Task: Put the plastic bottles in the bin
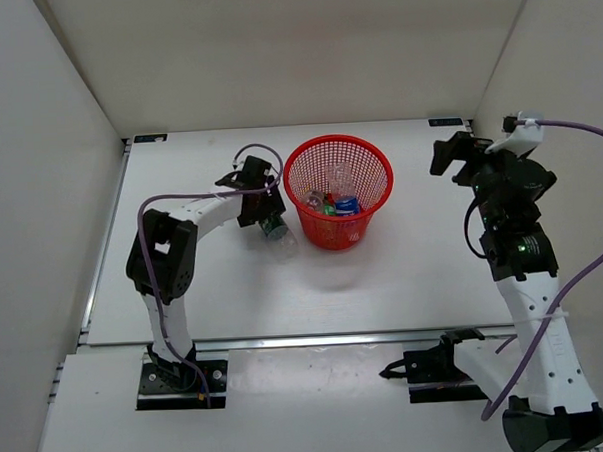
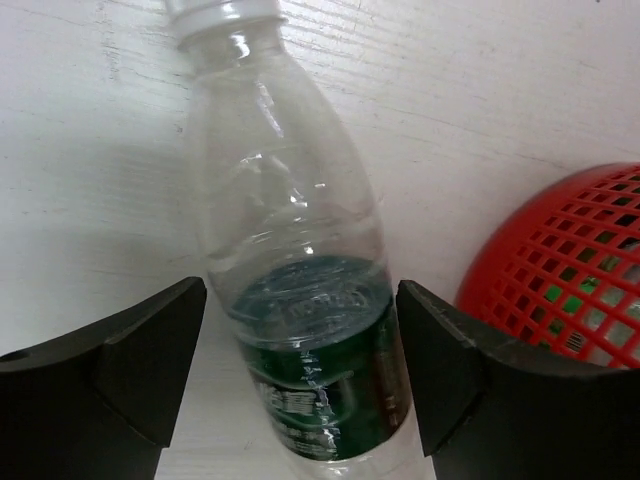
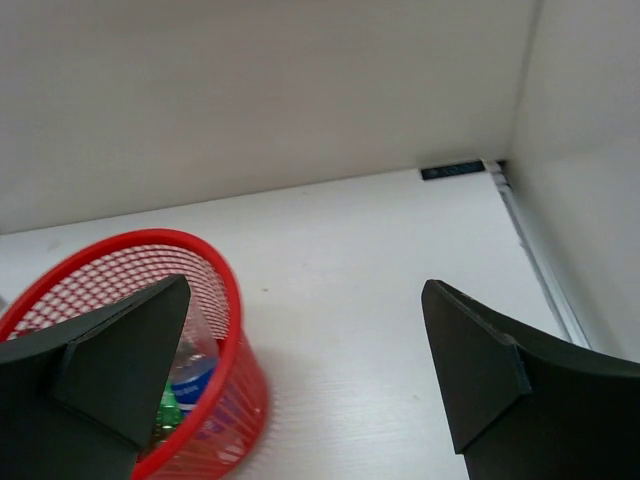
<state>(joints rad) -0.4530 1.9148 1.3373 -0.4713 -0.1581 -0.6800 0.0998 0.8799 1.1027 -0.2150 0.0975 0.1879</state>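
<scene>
1. I count four plastic bottles, one red mesh bin [image 1: 334, 233] and my two tools.
2. One of them, the clear bottle with the dark green label [image 2: 285, 180], lies on its side on the white bench [image 1: 384, 282]. It is outside the bin, just beside its left wall.
3. The other three are inside the bin: an all-green bottle [image 1: 328, 207], a bottle with a blue label [image 1: 348, 205], and behind them a clear bottle [image 1: 341, 174] whose label I cannot make out.
4. My left tool [image 2: 301, 290] straddles the lying bottle at its label, with one jaw on each side very near the plastic. I cannot tell whether the jaws press on it or stop just short.
5. My right tool [image 1: 441, 160] is released, its jaws wide apart with nothing between them. It hangs in the air to the right of the bin, apart from it.
6. In the left wrist view the bottle's white cap [image 2: 220, 12] is cut off by the top edge and its base by the bottom edge. Only a curved piece of the bin shows at the right.
7. In the right wrist view one of my own fingers, at the left of the picture, covers part of the bin. Through the mesh only the blue label and a bit of green show.
8. The bottles in the bin overlap, so their outlines are hard to follow from above.
9. The dark green label carries pale writing, but it is curved and blurred and I cannot read it. The blue label is too small to read.
</scene>
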